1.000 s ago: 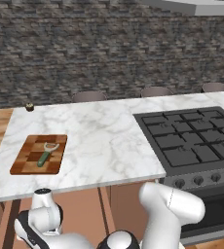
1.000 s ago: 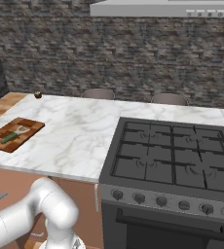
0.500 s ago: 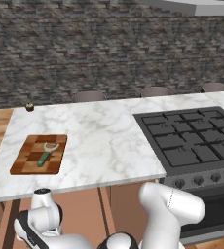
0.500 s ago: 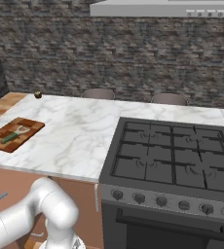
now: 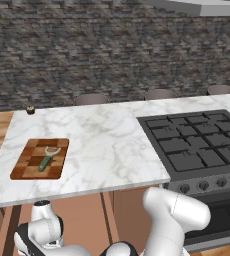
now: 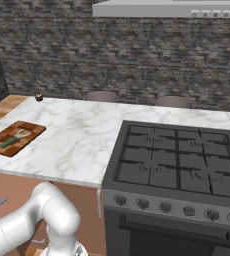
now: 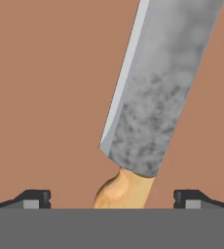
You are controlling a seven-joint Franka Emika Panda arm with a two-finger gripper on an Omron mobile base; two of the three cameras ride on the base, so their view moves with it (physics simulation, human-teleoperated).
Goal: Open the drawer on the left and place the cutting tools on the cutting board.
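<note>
Between the open end effector's (image 7: 112, 199) fingertips lies the knife (image 7: 153, 97).

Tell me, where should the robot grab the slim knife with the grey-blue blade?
Probably by the tan handle of the slim grey-blue knife, coming straight down from above: it lies flat on the brown drawer floor, and the open gripper already straddles that rounded handle.

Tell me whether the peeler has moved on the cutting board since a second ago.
No. The peeler lies at the same spot on the cutting board, head toward the wall, in both base views.
</note>
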